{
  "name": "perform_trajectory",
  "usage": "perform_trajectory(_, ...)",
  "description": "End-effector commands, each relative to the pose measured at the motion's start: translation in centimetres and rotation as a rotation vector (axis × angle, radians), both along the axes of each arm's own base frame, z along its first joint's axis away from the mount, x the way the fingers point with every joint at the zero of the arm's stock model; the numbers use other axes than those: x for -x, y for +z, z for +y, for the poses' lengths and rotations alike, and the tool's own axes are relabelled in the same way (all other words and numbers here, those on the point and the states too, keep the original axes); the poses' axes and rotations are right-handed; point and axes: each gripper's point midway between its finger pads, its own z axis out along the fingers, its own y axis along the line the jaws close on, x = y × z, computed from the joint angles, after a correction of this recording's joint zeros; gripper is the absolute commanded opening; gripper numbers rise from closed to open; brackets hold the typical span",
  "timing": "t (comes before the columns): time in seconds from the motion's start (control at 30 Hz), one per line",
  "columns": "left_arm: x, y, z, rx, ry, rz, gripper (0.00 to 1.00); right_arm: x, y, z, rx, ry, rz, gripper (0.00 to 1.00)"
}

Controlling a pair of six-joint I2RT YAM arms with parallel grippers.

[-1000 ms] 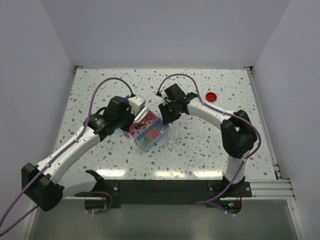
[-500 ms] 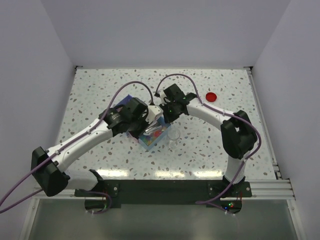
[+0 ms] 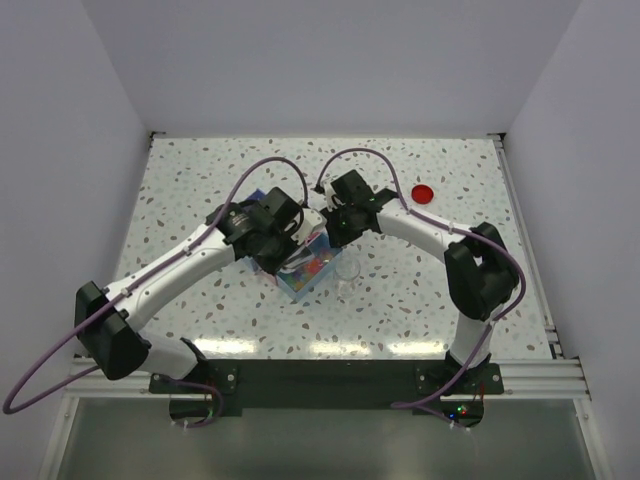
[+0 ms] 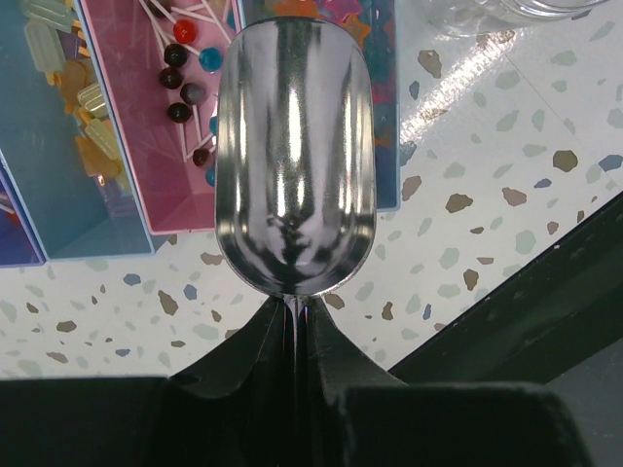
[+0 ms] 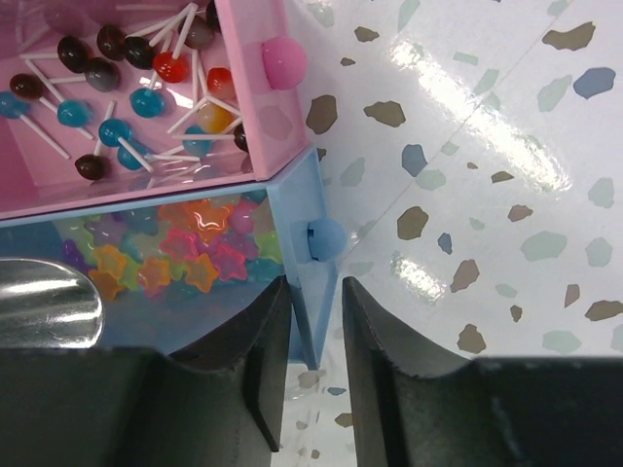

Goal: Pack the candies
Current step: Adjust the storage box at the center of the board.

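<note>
The candies point(image 5: 185, 255) are small multicoloured star-shaped sweets heaped in an open blue drawer point(image 5: 304, 209) of a small box point(image 3: 300, 283). They also show at the top of the left wrist view point(image 4: 375, 39). My left gripper point(image 4: 292, 306) is shut on the handle of an empty metal scoop point(image 4: 295, 165), held just above the box's near edge. In the top view that gripper point(image 3: 290, 244) is over the box. My right gripper point(image 5: 313, 292) is closed across the blue drawer's front wall, below its blue knob point(image 5: 326, 239). A clear jar point(image 3: 347, 270) stands right of the box.
A pink drawer point(image 5: 248, 107) beside the blue one holds lollipops point(image 5: 127, 92). Further compartments with pale sweets point(image 4: 68, 88) lie to the left. A round red lid point(image 3: 423, 193) lies on the table at the back right. The black table rail point(image 4: 545, 311) runs close by.
My left arm has swung right with the scoop, from over the pink drawer to over the blue drawer. The right arm has stayed at the drawer.
</note>
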Motion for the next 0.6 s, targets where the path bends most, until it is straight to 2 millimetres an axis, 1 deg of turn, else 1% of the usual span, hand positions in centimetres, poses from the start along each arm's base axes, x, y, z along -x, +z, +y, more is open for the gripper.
perform_trajectory(0.0,-0.2,1.1,-0.2,0.014,0.019,-0.006,0.00,-0.6,1.8,-0.6,-0.018,-0.043,-0.047,0.34)
perform_trajectory(0.03,-0.2,0.9,-0.2,0.010,0.023,-0.004,0.00,-0.7,2.0,-0.6,-0.027,-0.045,-0.048,0.37)
perform_trajectory(0.07,-0.1,0.8,-0.1,0.007,0.022,-0.002,0.00,-0.9,2.1,-0.8,-0.039,-0.054,-0.047,0.37)
perform_trajectory(0.13,0.0,0.3,-0.1,0.006,0.016,0.006,0.00,-0.7,2.3,-0.7,-0.084,-0.057,-0.025,0.37)
perform_trajectory(0.17,-0.1,0.2,-0.2,0.005,0.017,0.005,0.00,-1.3,2.3,-1.1,-0.095,-0.076,-0.025,0.34)
perform_trajectory(0.27,-0.4,-0.2,0.0,-0.011,0.022,-0.002,0.00,-1.6,1.7,-1.3,-0.102,-0.080,-0.013,0.26)
perform_trajectory(0.33,-0.8,-0.1,-0.3,-0.002,0.024,-0.020,0.00,-1.5,1.3,-0.6,-0.114,-0.058,0.005,0.25)
perform_trajectory(0.37,-0.9,-0.1,-0.4,0.001,0.023,-0.026,0.00,-1.7,1.6,-0.4,-0.123,-0.056,0.002,0.25)
perform_trajectory(0.43,-1.3,-0.2,-0.7,0.014,0.019,-0.043,0.00,-1.9,1.3,-0.2,-0.128,-0.060,0.005,0.25)
perform_trajectory(0.47,-1.5,-0.2,-0.9,0.021,0.016,-0.047,0.00,-2.1,1.1,-0.1,-0.130,-0.061,0.001,0.24)
perform_trajectory(0.5,-1.7,-0.4,-1.3,0.029,0.011,-0.049,0.00,-2.2,1.0,-0.1,-0.126,-0.064,-0.002,0.22)
perform_trajectory(0.53,-1.9,-0.3,-1.5,0.037,0.009,-0.051,0.00,-2.2,0.9,-0.3,-0.117,-0.069,-0.001,0.17)
perform_trajectory(0.57,-2.0,-0.3,-1.8,0.044,0.003,-0.050,0.00,-2.5,0.7,-0.7,-0.096,-0.086,-0.013,0.14)
